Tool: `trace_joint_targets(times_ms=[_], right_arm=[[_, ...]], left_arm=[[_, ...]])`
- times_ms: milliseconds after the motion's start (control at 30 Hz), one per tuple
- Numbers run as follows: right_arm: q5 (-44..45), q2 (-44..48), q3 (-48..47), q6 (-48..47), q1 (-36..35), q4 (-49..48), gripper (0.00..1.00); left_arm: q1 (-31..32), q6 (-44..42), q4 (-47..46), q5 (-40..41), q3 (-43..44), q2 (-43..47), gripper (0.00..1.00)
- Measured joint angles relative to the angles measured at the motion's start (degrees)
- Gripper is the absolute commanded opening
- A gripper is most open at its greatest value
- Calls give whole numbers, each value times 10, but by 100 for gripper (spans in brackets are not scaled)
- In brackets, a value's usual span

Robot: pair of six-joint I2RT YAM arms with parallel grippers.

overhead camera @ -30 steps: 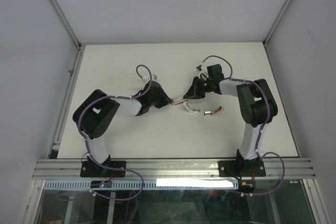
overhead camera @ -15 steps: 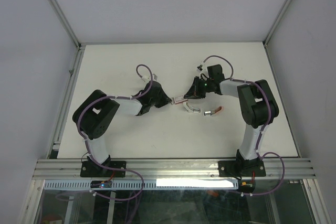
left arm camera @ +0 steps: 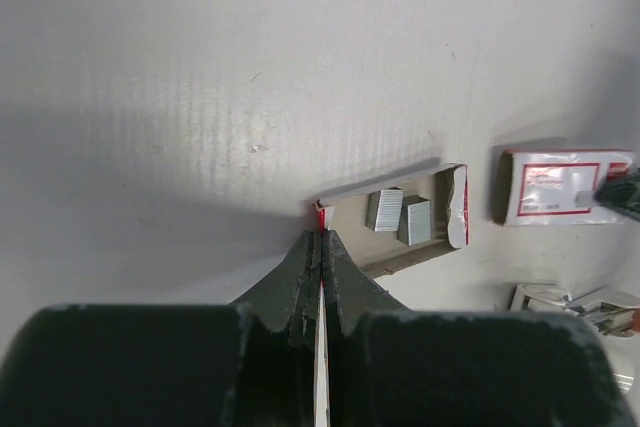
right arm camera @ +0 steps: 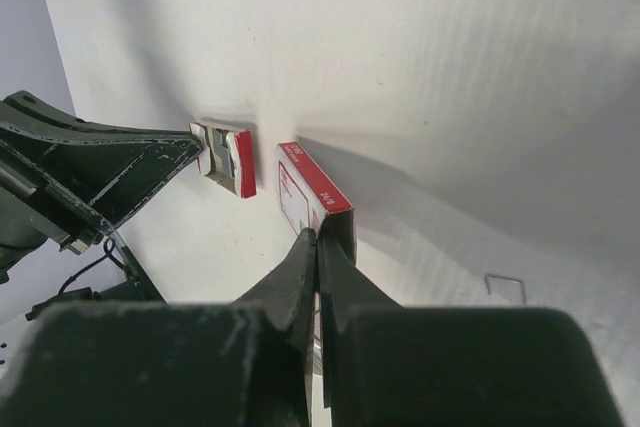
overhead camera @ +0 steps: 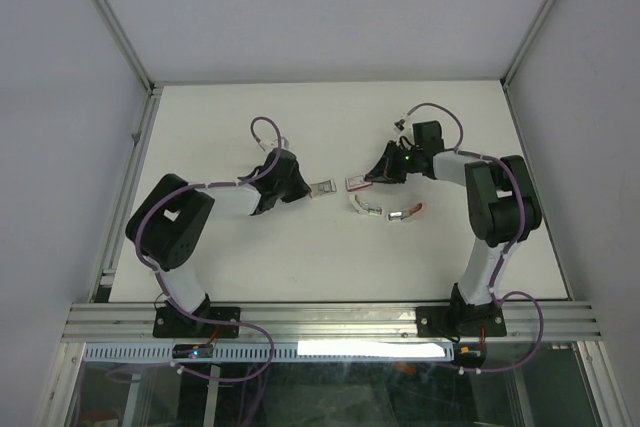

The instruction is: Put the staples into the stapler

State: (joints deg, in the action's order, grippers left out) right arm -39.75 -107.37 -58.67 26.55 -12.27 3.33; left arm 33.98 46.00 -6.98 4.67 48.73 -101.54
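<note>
Your left gripper (left arm camera: 320, 239): clenched on the edge of the inner tray (left arm camera: 347, 210), staples (left arm camera: 400, 218) exposed.
Your right gripper (right arm camera: 316, 243): pinching the sleeve (right arm camera: 312, 195), now apart from the tray.
Your stapler (overhead camera: 403, 213): on the bench (overhead camera: 300, 127), loading still undone.

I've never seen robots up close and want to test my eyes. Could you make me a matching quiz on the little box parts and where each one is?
Things: 1 grey tray; 2 red-and-white sleeve; 3 staples.
Places: a pinched by the right gripper; b lying in the tray; c pinched by the left gripper.
Pairs: 1-c, 2-a, 3-b.
</note>
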Motion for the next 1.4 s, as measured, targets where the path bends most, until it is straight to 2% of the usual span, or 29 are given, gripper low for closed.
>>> trace_joint_targets(times_ms=[133, 200, 267, 433, 600, 700, 800, 967, 1100, 1267, 1400], right_arm=[[5, 14, 5, -2, 19, 3, 0], [10, 18, 5, -5, 23, 6, 1], [16, 22, 5, -8, 24, 10, 11], [29, 30, 5, -18, 24, 22, 35], [50, 55, 5, -33, 24, 47, 62], [63, 81, 5, -44, 24, 61, 69], [77, 112, 5, -53, 26, 76, 69], [116, 160, -6, -64, 25, 114, 68], [183, 186, -51, -80, 4, 170, 61], [273, 200, -107, -92, -94, 209, 48], [324, 195, -136, -81, -178, 238, 42]], left_arm=[[-3, -23, 23, 5, 3, 7, 0], [-3, -34, 30, 4, 8, 7, 5], [-3, -41, 37, 4, 11, 7, 15], [-3, -56, 43, -3, 20, 8, 51], [-7, -71, 61, 1, 21, 28, 74], [-16, -79, 80, 13, 18, 47, 87], [-23, -88, 101, 21, 14, 81, 98], [-44, -113, 139, 24, 16, 182, 99], [-108, -143, 189, -28, 64, 254, 99], [-201, -190, 245, -96, 148, 278, 99], [-236, -222, 277, -126, 169, 292, 99]])
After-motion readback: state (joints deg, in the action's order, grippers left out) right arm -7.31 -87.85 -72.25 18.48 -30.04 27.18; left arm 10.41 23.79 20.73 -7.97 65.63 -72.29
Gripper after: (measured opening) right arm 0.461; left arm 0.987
